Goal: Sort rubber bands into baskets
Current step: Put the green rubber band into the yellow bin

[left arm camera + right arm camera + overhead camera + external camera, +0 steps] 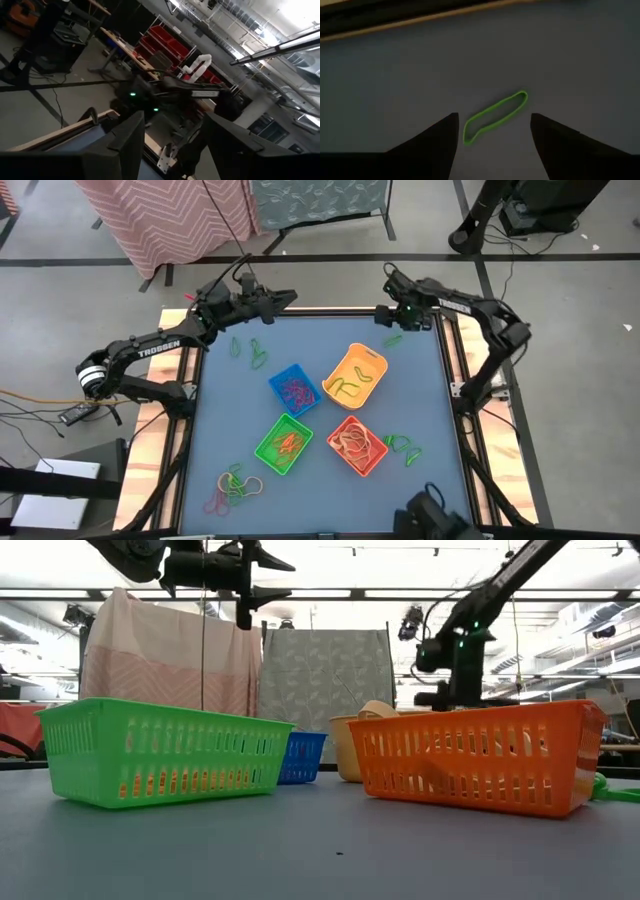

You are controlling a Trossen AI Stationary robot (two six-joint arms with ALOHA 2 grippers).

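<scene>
Four baskets stand mid-table: blue (293, 388), yellow (355, 375), green (284, 443) and orange (357, 445), each with rubber bands inside. Loose rubber bands lie on the mat: one green loop (495, 117) near the far right corner, green ones (250, 352) at the far left, a mixed pile (235, 485) at the near left, and green ones (403, 445) right of the orange basket. My right gripper (493, 120) points down over the single green loop (392, 340), open, one finger to each side, above the mat. My left gripper (285, 298) hovers open and empty, high over the far left edge.
The table's wooden rim (455, 350) runs close beside my right gripper. The baskets sit tightly grouped in the middle, with bare mat (420, 390) toward the right edge. Beyond the far edge stand cloth-draped frames (170, 650).
</scene>
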